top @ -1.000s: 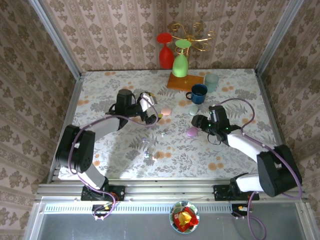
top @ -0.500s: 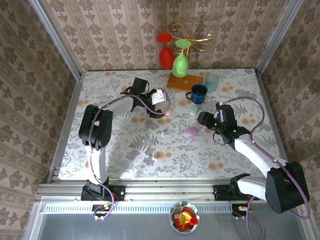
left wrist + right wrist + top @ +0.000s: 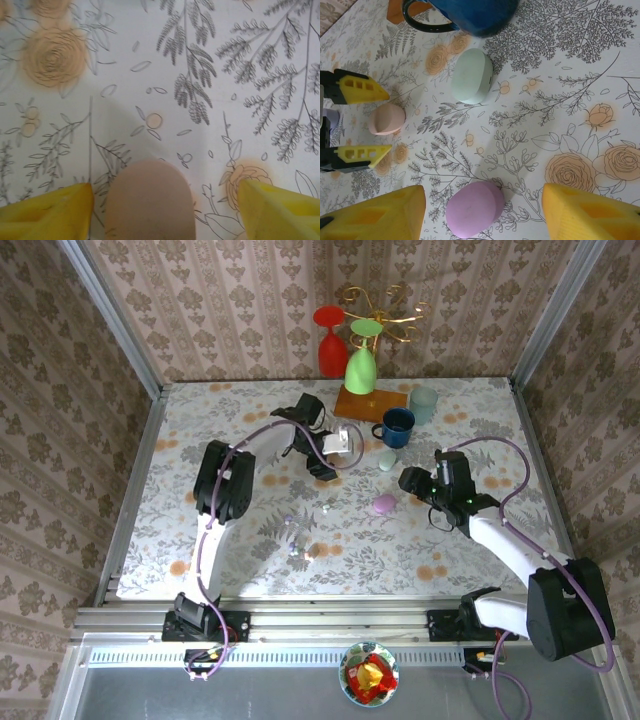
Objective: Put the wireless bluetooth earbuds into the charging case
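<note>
A pink pebble-shaped charging case (image 3: 149,200) lies on the flowered cloth between my left gripper's yellow fingers (image 3: 50,212), with a gap on each side. My left gripper (image 3: 162,192) is open and low over this case. In the right wrist view the same pink case (image 3: 386,119) sits between those fingers. A purple case (image 3: 474,207) lies between my right gripper's fingers (image 3: 592,212), untouched; my right gripper (image 3: 484,192) is open. Both cases are closed. Tiny earbuds (image 3: 303,552) lie loose near the table's middle front, with another (image 3: 325,507) further back.
A mint-green case (image 3: 472,76) lies beyond the purple one, next to a blue mug (image 3: 470,15). At the back stand a wooden block (image 3: 368,403) with a green glass, a red glass (image 3: 330,350), a gold wire rack and a pale cup (image 3: 424,403).
My left arm has moved slightly right and well down, coming over the pink case, and its jaws have narrowed. My right gripper has drifted slightly right, still by the purple case.
</note>
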### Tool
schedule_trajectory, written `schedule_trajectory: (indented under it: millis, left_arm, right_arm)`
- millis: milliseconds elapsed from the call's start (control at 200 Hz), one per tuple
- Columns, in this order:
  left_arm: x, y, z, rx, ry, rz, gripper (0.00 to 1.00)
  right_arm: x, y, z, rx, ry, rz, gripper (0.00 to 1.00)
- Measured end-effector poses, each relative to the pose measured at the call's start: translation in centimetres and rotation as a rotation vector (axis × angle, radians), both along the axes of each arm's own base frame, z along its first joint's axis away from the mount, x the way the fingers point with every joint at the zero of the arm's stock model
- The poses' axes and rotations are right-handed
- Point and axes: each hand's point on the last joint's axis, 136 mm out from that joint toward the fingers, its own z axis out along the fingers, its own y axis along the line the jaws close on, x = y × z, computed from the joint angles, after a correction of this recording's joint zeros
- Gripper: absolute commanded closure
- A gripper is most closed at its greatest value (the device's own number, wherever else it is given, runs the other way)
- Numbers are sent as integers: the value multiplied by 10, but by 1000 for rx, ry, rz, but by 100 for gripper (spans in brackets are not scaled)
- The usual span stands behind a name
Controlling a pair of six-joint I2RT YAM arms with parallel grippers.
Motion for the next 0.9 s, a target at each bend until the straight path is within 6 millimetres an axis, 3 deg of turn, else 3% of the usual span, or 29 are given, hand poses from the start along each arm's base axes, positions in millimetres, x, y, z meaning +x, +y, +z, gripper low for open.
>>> schedule_trajectory:
  millis: [230,295,350,455,740,810,900]
  left_arm:
    - [1,7,7,50,-1,0,60]
    - [0,8,7,52,0,-3,59]
    - [0,8,7,53,-3,-7,49]
    - [-1,9,6,62,0,-5,41]
    - [-3,9,1,90,-1,-6,38]
    - [-2,7,-5,108,0,-8,41]
    - [0,5,-14,125,8,-9,57]
  right_arm:
    - [-1,-5,-4,3,9,-13,37]
    - [-1,-6,-3,5,9,-14,37]
    - [-1,-6,-3,9,10,-14,37]
    - [-1,-5,-3,16,11,-10,37]
    - [-2,-5,-5,21,15,-8,37]
    - [-2,-5,-5,22,12,-8,37]
    - [-2,-5,-5,24,13,-8,37]
